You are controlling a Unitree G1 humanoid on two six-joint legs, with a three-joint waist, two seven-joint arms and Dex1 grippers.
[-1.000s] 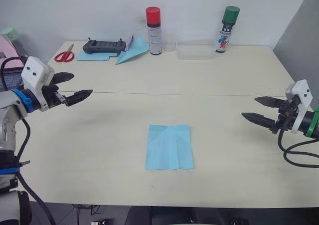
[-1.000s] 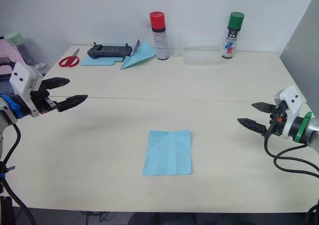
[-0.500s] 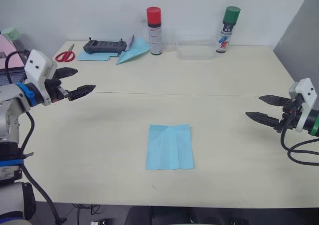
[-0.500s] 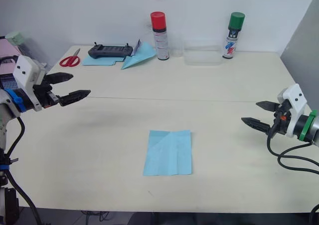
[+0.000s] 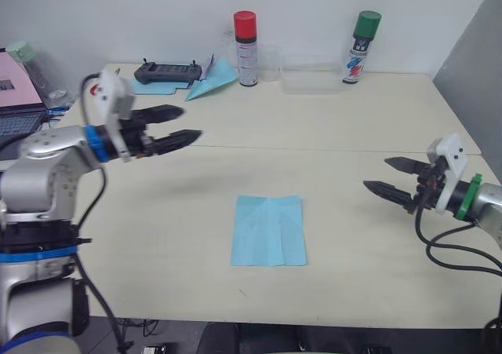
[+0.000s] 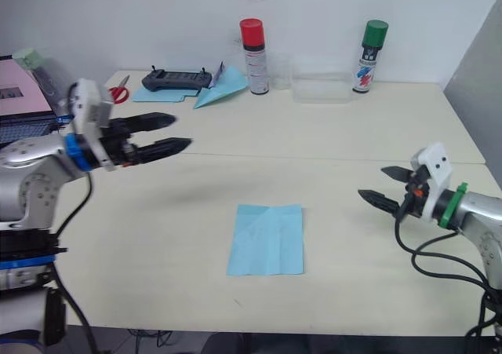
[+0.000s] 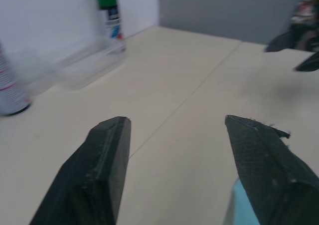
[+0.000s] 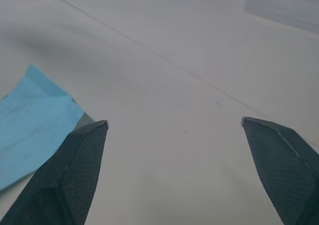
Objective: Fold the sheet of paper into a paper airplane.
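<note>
The sheet of paper (image 5: 268, 229) lies flat on the table's near middle, light blue with crease lines at its far edge. A corner of it appears in the right wrist view (image 8: 30, 110). My left gripper (image 5: 183, 125) hovers open above the table, to the left of and beyond the sheet, fingers pointing right. My right gripper (image 5: 378, 177) is open off the sheet's right side, well above the table, pointing left toward it. Neither gripper touches the paper. The left fingers (image 7: 99, 160) and right fingers (image 8: 75, 160) stand wide apart with nothing between them.
At the table's back stand a red-capped spray can (image 5: 245, 37), a green-capped spray can (image 5: 359, 36) and a clear plastic box (image 5: 310, 80). A blue paper dart (image 5: 210, 82), a black controller (image 5: 165, 72) and a turquoise sheet (image 5: 153, 87) lie back left. A laptop (image 5: 20, 103) sits far left.
My left gripper has swung right and inward over the table. My right gripper has moved left toward the sheet. The camera view has shifted slightly; the paper lies where it was.
</note>
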